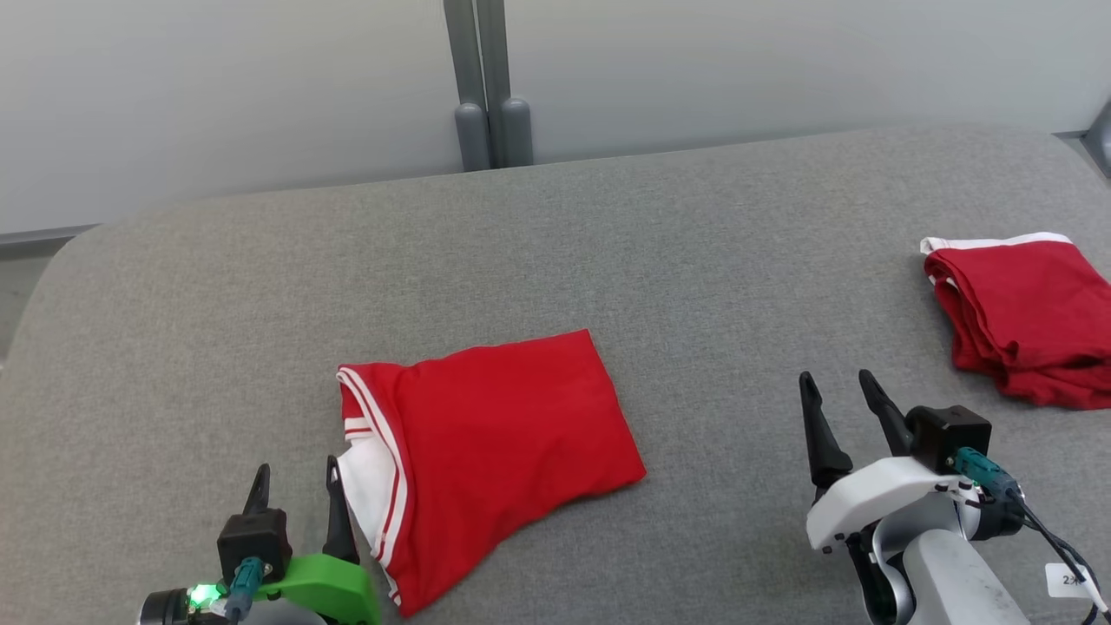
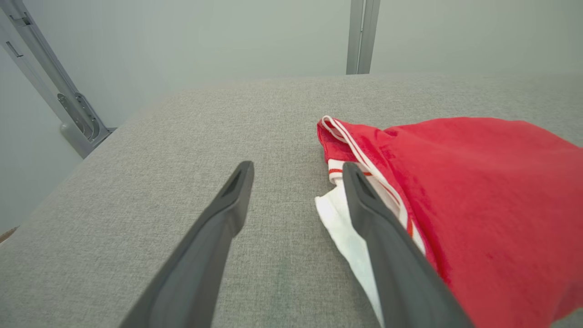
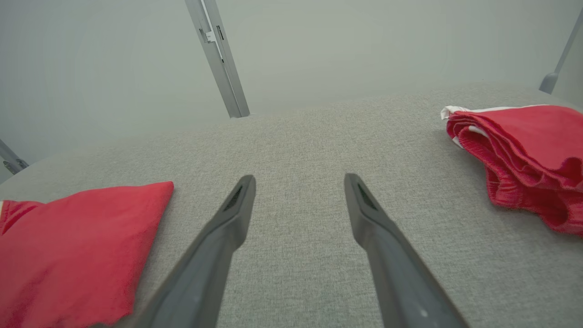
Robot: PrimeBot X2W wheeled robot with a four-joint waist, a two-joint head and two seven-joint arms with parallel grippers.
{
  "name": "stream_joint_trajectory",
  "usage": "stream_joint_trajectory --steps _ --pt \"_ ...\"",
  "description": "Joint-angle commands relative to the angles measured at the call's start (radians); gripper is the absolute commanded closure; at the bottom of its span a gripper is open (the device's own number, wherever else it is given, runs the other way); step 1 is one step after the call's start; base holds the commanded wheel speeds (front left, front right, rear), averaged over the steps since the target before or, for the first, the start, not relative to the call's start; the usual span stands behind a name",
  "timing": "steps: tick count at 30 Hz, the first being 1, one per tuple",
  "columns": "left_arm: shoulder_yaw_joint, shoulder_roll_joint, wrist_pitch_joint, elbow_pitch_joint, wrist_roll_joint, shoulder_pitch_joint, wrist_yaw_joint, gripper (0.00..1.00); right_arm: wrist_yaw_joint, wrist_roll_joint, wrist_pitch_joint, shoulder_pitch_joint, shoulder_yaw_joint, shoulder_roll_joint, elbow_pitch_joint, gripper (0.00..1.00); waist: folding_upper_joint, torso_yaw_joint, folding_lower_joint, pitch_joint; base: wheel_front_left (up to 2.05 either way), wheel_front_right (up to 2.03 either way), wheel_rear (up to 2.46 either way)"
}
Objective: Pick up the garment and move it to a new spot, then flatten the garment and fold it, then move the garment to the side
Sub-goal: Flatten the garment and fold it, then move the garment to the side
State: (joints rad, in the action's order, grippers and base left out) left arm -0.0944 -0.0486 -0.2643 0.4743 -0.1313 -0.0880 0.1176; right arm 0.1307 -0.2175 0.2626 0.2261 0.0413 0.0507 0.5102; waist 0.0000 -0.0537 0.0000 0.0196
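1. Head view. We see the garment [image 1: 495, 443], red with white trim, lying folded on the grey cushion [image 1: 608, 252], left of the middle. The left gripper [image 1: 298, 466] stands just beside the garment's striped left edge, fingers spread wide and empty. The right gripper [image 1: 836, 377] is at the near right, likewise wide and empty, well apart from the garment. A second cloth [image 1: 1024, 321], also red, lies bunched at the right edge.
2. Left wrist view. We see the left gripper [image 2: 298, 167] spread wide above the cushion. One finger overlaps the garment's [image 2: 478, 196] white trim; we cannot tell whether they touch.
3. Right wrist view. We see the right gripper [image 3: 299, 178] wide over bare cushion, between the garment [image 3: 77, 246] on the left and the second cloth [image 3: 528, 150] on the right, touching neither.
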Motion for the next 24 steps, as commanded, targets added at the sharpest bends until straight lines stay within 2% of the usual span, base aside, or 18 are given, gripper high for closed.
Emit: stream_joint_trajectory --steps 1,13,19,24 --pt "0.006 -0.004 0.001 -0.005 0.003 0.019 -0.002 0.0 0.0 0.015 0.002 -0.017 0.003 0.001 -0.007 0.0 0.0 -0.009 0.0 -0.008 0.0 0.0 0.0" --pt "-0.002 -0.004 0.001 -0.02 0.002 0.004 -0.005 0.0 0.0 0.022 0.002 -0.006 0.011 0.001 -0.012 0.0 0.0 0.017 0.0 0.013 0.0 0.0 0.0" --pt "-0.028 -0.004 0.001 -0.044 0.002 -0.023 -0.006 0.0 0.0 0.043 0.002 0.032 0.07 0.001 0.001 0.0 0.0 0.081 0.0 0.056 0.0 0.0 0.0" --pt "-0.064 -0.004 0.001 -0.053 -0.02 -0.047 -0.006 0.0 0.0 0.055 0.002 0.085 0.125 0.001 0.06 0.0 0.0 0.168 0.0 0.096 0.0 0.0 0.0"
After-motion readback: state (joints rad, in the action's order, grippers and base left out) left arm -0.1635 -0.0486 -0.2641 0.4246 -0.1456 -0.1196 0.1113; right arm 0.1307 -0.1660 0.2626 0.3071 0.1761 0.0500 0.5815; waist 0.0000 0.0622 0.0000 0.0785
